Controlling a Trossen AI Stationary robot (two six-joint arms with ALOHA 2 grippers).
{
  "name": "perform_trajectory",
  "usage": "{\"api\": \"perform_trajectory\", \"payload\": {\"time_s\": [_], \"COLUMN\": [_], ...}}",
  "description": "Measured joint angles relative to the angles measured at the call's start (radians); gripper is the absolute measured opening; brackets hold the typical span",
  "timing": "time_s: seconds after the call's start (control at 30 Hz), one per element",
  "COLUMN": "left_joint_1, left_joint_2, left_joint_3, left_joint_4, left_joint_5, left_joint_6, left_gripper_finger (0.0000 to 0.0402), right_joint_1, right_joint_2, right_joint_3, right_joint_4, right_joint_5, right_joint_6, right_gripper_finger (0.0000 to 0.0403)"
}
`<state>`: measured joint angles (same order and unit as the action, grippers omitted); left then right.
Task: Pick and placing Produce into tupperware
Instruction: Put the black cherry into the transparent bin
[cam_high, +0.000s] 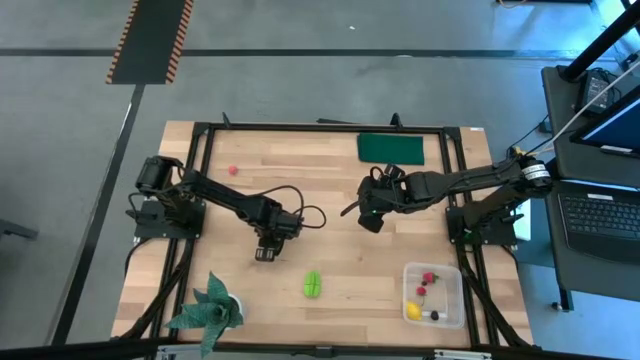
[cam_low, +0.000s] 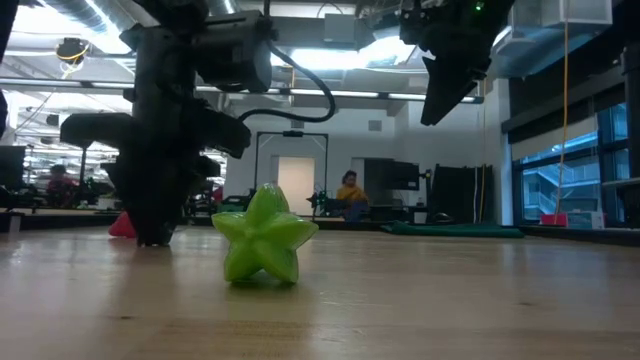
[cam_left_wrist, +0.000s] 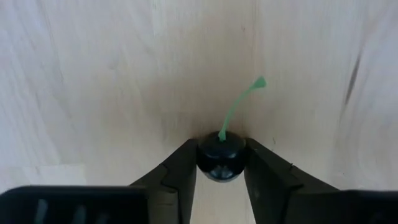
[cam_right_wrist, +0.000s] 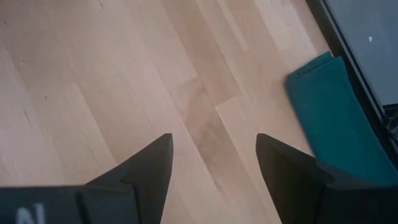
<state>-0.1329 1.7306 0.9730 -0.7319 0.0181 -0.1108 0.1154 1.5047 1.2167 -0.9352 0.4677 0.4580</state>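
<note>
Grasp step: left pincer (cam_left_wrist: 221, 171) clamped on a dark cherry (cam_left_wrist: 220, 158), down on the bench (cam_high: 340, 210), centre-left in the high view. Right pincer (cam_right_wrist: 214, 162) apart, hovering mid-frame. Next: lift, carry to the tupperware (cam_high: 450, 272) lower right; green starfruit (cam_high: 313, 284) not yet moved.

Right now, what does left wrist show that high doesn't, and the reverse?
Left wrist only: a dark cherry with a green stem, pinched between the left gripper's fingers on bare wood.

High only: the green fruit, a red berry far back, the tupperware already holding red, yellow and dark pieces, the plant, the green mat, and the right gripper, open, at mid-table.

Both: the wooden table and the left gripper, down at the table near its middle. From above the cherry is hidden.
</note>
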Motion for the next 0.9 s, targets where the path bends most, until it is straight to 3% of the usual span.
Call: {"api": "perform_trajectory", "payload": {"time_s": [0.23,0.4,0.53,0.77,0.9], "left_joint_1": [0.015,0.044,0.076,0.135,0.151], "left_joint_2": [0.001,0.000,0.000,-0.002,0.019], "left_joint_3": [0.105,0.203,0.283,0.336,0.337], "left_joint_4": [-0.071,-0.078,-0.060,0.158,0.281], "left_joint_5": [-0.016,-0.090,-0.122,-0.096,-0.080], "left_joint_6": [0.015,0.029,0.075,0.125,0.130], "left_gripper_finger": [0.0102,0.0122,0.0110,0.0101,0.0115], "right_joint_1": [0.000,0.000,-0.002,-0.023,-0.022], "right_joint_2": [0.000,-0.013,-0.055,-0.210,-0.293], "right_joint_3": [0.001,0.001,0.002,0.002,0.002], "right_joint_4": [0.000,-0.003,-0.022,-0.037,-0.035], "right_joint_5": [-0.001,-0.002,-0.002,0.002,0.002], "right_joint_6": [-0.019,-0.022,-0.016,0.031,0.037], "right_gripper_finger": [0.0233,0.0233,0.0233,0.0233,0.0233]}}
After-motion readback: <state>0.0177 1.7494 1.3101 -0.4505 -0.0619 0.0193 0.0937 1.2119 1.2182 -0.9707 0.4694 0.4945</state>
